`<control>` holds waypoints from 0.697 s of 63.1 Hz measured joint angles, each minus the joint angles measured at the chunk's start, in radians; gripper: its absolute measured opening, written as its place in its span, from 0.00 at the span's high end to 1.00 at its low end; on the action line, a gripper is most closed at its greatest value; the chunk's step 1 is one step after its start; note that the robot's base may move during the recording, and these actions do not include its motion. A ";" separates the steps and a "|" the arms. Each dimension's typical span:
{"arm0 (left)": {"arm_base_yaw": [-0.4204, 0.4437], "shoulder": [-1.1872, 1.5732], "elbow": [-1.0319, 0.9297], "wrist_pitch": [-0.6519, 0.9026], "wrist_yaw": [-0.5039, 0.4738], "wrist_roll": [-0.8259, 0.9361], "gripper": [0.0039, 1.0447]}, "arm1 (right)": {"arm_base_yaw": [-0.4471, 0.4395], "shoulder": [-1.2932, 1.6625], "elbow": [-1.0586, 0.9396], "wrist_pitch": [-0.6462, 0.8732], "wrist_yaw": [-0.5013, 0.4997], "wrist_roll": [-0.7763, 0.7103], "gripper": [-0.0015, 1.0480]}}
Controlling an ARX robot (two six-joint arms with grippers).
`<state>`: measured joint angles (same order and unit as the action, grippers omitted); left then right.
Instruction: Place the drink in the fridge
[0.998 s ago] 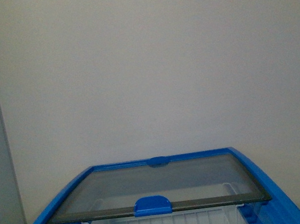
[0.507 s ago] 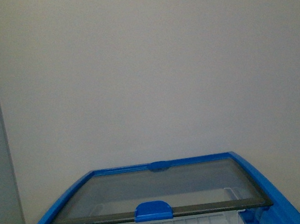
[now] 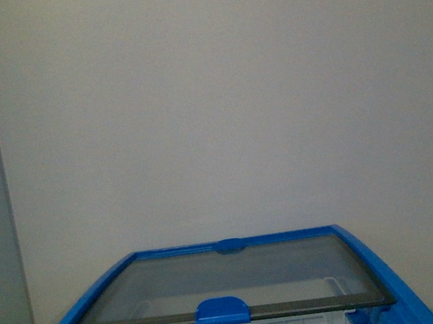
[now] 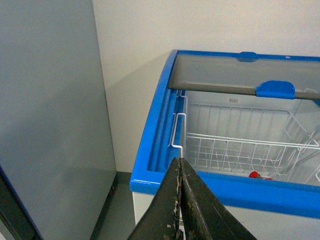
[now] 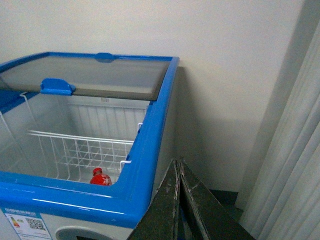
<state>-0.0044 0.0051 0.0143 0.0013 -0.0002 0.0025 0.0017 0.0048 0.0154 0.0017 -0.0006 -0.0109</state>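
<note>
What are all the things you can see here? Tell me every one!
fridge: one, white with a blue rim, against the wall, its near half uncovered.
glass lid: one, grey glass, slid over the far half of the fridge.
lid handles: two, blue, one on the lid's near edge, one on its far edge.
wire basket: one, white, hanging inside the fridge.
drink: one, red cap and red top, down inside the fridge below the basket.
grey cabinet: one, tall, beside the fridge.
curtain: one, pale grey, on the fridge's other side.
left claw: one, black, shut, empty.
right claw: one, black, shut, empty.
</note>
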 joint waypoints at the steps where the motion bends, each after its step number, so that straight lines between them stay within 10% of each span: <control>1: 0.000 0.000 0.000 0.000 0.000 0.000 0.98 | 0.000 0.000 0.000 0.000 0.000 0.000 0.97; 8: 0.000 0.000 0.000 0.000 0.000 0.000 0.95 | 0.000 0.000 0.000 0.000 0.000 0.000 0.93; 44: 0.000 0.000 0.000 0.000 0.000 0.000 0.09 | 0.000 0.000 0.000 0.000 0.000 0.000 0.09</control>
<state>-0.0044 0.0051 0.0143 0.0013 -0.0002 0.0021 0.0017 0.0048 0.0154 0.0013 -0.0006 -0.0109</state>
